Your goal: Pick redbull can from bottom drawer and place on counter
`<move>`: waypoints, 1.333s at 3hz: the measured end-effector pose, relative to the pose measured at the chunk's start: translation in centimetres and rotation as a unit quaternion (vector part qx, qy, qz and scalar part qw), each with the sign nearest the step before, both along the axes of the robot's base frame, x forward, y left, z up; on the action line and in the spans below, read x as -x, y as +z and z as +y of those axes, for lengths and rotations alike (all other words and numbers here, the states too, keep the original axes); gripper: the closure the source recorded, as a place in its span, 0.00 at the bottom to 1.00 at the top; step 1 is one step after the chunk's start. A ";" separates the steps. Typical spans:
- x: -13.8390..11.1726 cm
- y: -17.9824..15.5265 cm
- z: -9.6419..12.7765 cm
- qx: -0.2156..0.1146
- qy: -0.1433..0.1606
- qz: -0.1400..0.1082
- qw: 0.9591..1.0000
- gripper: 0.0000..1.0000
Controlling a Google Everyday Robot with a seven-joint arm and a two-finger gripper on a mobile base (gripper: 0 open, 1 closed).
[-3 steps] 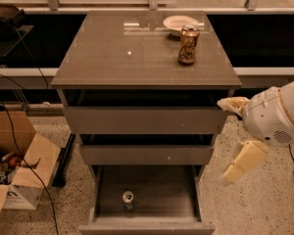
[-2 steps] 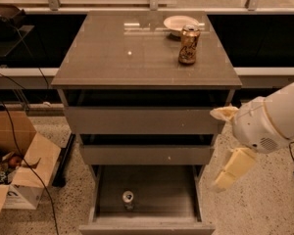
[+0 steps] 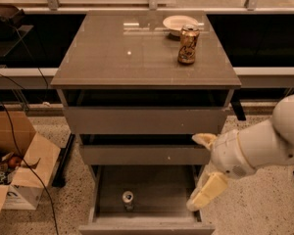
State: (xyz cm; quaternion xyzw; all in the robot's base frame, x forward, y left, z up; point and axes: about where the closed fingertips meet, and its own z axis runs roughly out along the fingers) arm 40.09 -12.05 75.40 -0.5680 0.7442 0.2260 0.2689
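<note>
Glossy counter (image 3: 117,58), speckled floor (image 3: 264,212); end effector (image 3: 206,166) spread wide beside the bottom drawer (image 3: 154,186).

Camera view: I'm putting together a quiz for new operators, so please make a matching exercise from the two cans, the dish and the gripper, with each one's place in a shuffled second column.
Things:
1. redbull can
2. gold-brown can
3. white dish
4. gripper

Places:
A. by the right side of the open bottom drawer, fingers apart, holding nothing
B. standing inside the bottom drawer, near its front
C. at the back of the counter, just behind a can
D. upright on the counter, right front part

Pairs: 1-B, 2-D, 3-C, 4-A
</note>
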 end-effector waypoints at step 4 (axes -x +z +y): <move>-0.9 -14.2 3.2 -0.078 -0.030 0.059 0.995 0.00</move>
